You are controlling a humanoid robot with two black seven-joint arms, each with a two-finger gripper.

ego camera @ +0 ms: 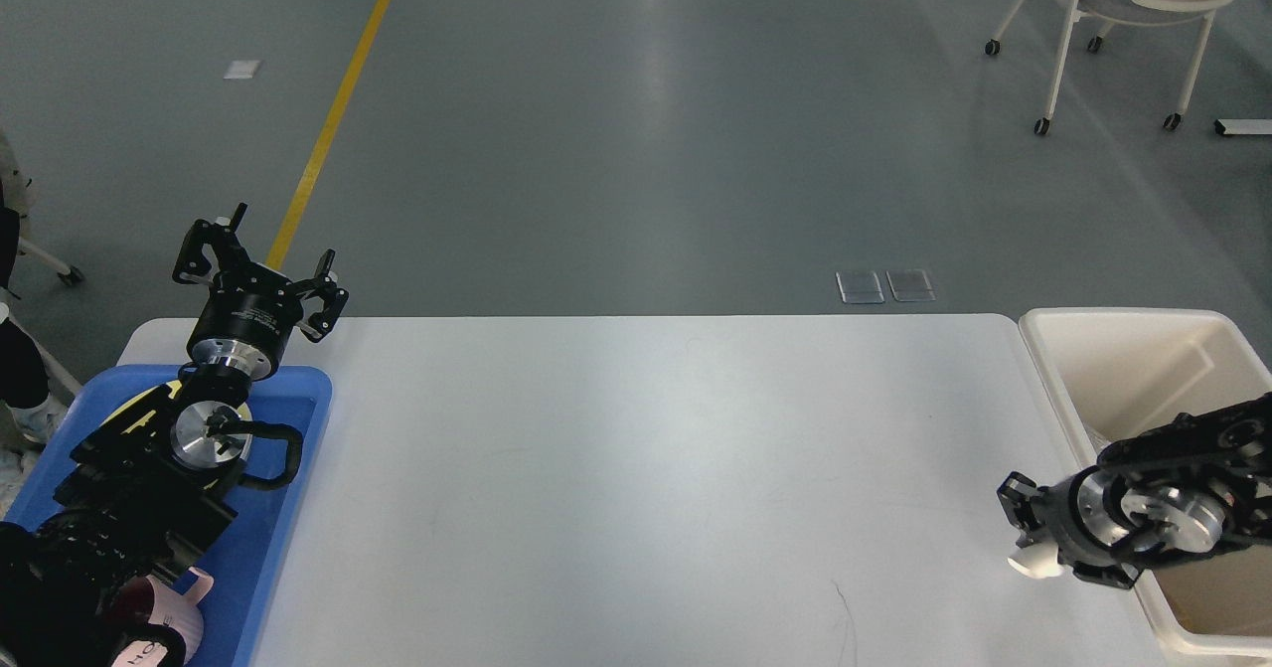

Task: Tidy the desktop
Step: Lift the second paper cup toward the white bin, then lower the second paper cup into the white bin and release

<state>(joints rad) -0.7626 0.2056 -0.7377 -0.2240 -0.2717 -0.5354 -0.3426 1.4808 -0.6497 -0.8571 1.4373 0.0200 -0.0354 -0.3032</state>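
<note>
Hovering my left gripper (pixel 260 261) wide open above the blue tray (pixel 298 428); right gripper (pixel 1024 538) closed; desktop (pixel 636 468) bare.

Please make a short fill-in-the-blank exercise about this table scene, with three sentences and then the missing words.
1. The tray at the left end of the desktop has the colour ____.
2. The left gripper has its fingers spread ____.
3. The cream-white bin stands at the ____ end of the desktop, under the right arm.

Missing words: blue; open; right
</note>
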